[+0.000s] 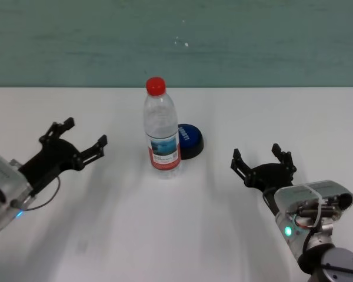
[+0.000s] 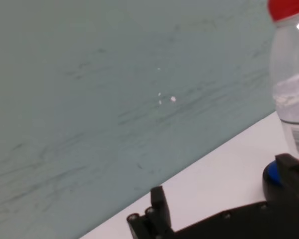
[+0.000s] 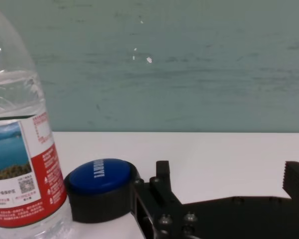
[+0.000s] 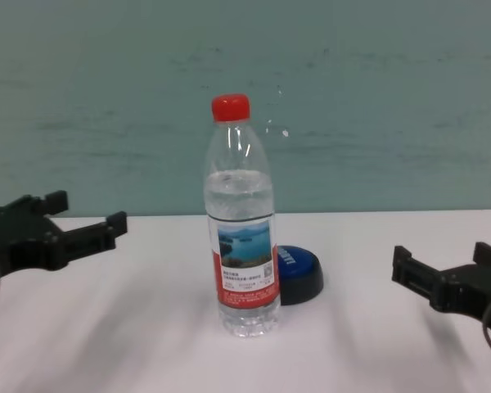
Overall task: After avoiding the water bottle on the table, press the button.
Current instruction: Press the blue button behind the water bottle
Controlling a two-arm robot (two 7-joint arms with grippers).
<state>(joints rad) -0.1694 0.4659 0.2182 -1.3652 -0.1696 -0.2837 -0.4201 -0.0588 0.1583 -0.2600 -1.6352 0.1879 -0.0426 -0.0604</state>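
The water bottle [image 1: 161, 130] stands upright mid-table, clear with a red cap and a lake label; it also shows in the chest view [image 4: 240, 221], the right wrist view [image 3: 17, 144] and the left wrist view [image 2: 293, 84]. The blue dome button [image 1: 189, 140] on a black base sits just behind and right of the bottle, partly hidden by it in the chest view [image 4: 299, 272] and plain in the right wrist view [image 3: 100, 186]. My left gripper [image 1: 82, 138] is open and empty, left of the bottle. My right gripper [image 1: 263, 160] is open and empty, to the right of the button.
The white table [image 1: 270, 111] runs wide to both sides and ends at a teal wall [image 1: 253, 41] behind. Bare tabletop lies between the left gripper and the bottle.
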